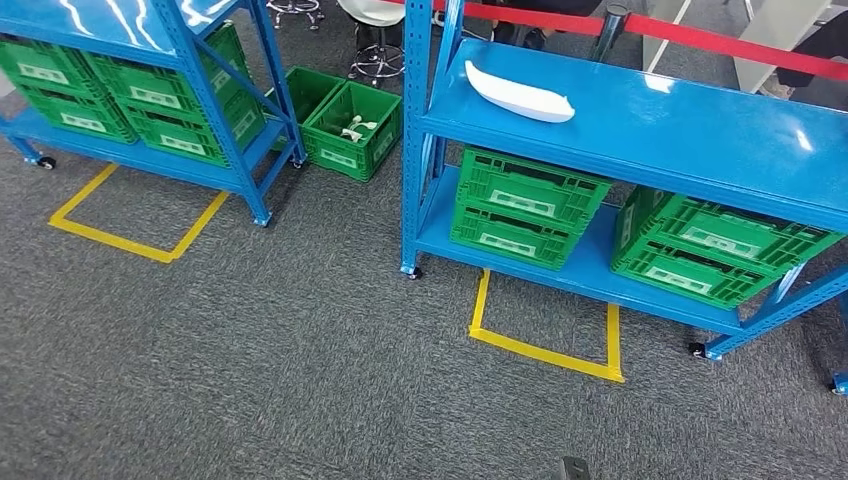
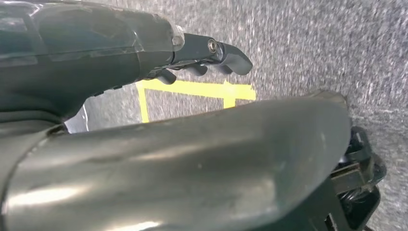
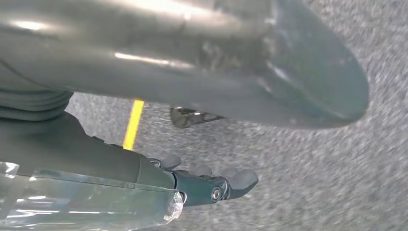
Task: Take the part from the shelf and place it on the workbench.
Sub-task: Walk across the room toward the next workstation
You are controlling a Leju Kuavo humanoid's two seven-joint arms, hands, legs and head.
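Your left hand (image 2: 202,57) hangs over the carpet, fingers loosely extended, holding nothing. The white part (image 1: 518,95) lies on the blue shelf (image 1: 680,130) top, near its left end. It looks light, rigid and smooth, probably slippery; take it mid-length across the narrow width. Your right hand (image 3: 211,183) also hangs empty, fingers apart.

Part (image 1: 520,97) on shelf (image 1: 690,135); crates (image 1: 525,205) beneath
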